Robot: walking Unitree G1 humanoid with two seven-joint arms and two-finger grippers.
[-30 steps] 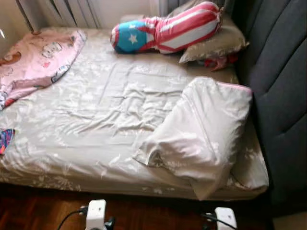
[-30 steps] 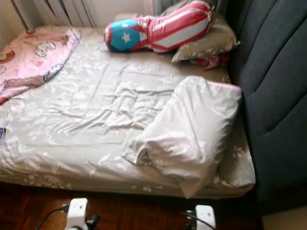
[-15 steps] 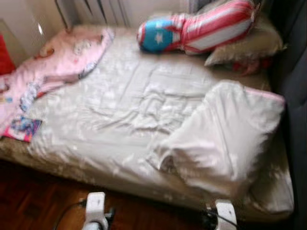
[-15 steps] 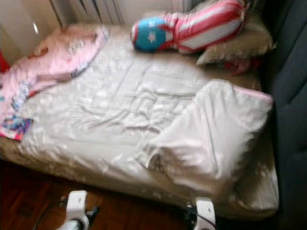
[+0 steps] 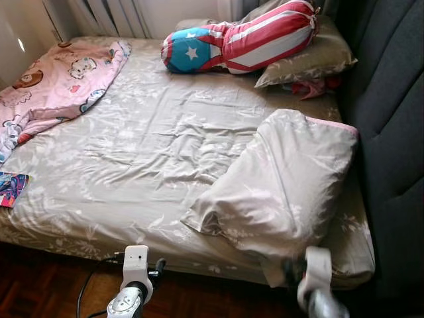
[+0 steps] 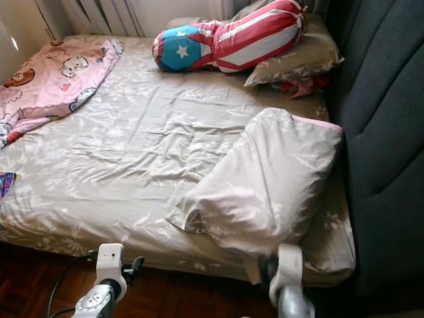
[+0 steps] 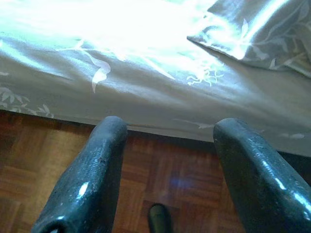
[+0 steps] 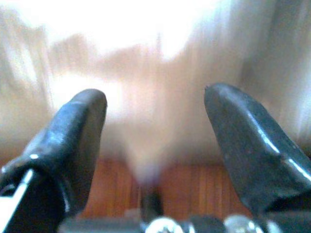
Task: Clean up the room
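Bed (image 5: 132,218) fills the centre; dark headboard (image 5: 391,132) at 3 o'clock; parquet floor (image 5: 46,285) at 7; curtain (image 5: 106,13) at 11.

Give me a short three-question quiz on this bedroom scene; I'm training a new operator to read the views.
1. True or false: the folded grey pillow lies by the dark headboard.
2. Which lies nearest the pink blanket? A) striped bolster B) grey pillow C) headboard
3. Fill in: the left end effector hangs open over the ____ floor.

Key: 1 true; 2 A; 3 wooden.
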